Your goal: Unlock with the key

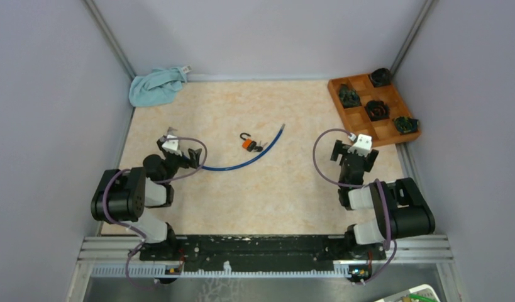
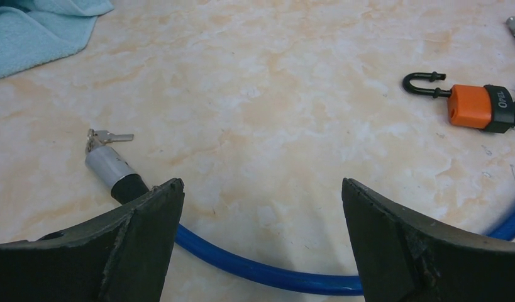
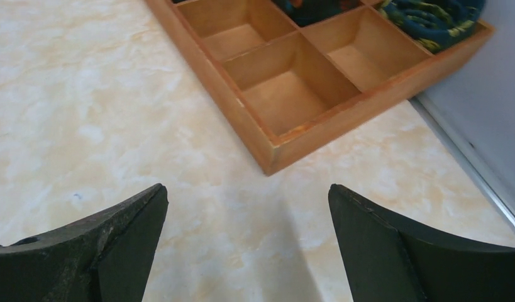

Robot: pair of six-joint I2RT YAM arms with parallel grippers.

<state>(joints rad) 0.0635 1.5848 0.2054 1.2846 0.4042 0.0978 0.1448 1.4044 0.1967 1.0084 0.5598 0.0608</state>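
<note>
An orange padlock point(image 1: 248, 145) with a black base lies mid-table, and its black shackle point(image 2: 423, 83) looks swung open. In the left wrist view the padlock point(image 2: 471, 106) is at the far right. A blue cable point(image 1: 242, 163) curves from beside the padlock toward my left gripper. A small silver key point(image 2: 111, 136) lies at the cable's silver end cap point(image 2: 107, 165). My left gripper point(image 1: 179, 150) is open and empty, low over the cable point(image 2: 273, 274). My right gripper point(image 1: 354, 156) is open and empty near the tray, far right of the padlock.
A wooden compartment tray point(image 1: 349, 116) with dark objects in some cells stands at the back right, and its near corner point(image 3: 267, 160) is just ahead of my right gripper point(image 3: 246, 192). A light blue cloth point(image 1: 155, 86) lies in the back left corner. Grey walls enclose the table.
</note>
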